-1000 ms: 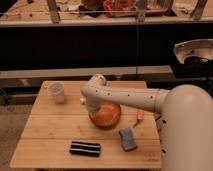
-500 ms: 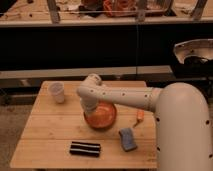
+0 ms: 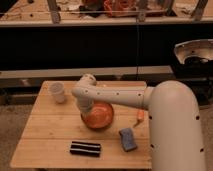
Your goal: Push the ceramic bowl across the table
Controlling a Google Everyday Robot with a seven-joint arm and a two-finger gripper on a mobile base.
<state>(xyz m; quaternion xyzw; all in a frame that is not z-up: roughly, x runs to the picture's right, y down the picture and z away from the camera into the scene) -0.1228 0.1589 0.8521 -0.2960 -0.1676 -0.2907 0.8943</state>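
Note:
The glossy orange-red ceramic bowl sits near the middle of the pale bamboo table. My white arm reaches in from the right, bends at an elbow above the bowl and drops to its left rim. The gripper is at that left rim, low over the bowl and partly hidden by the wrist. It is nearly shut, and the bowl's rim is held in it.
A small translucent cup stands at the table's back left. A black striped bar lies near the front edge, a blue sponge to its right. A small orange item lies right of the bowl. A dark counter runs behind the table.
The arm's elbow and wrist have swung a little to the left, and the bowl has slid slightly left with them.

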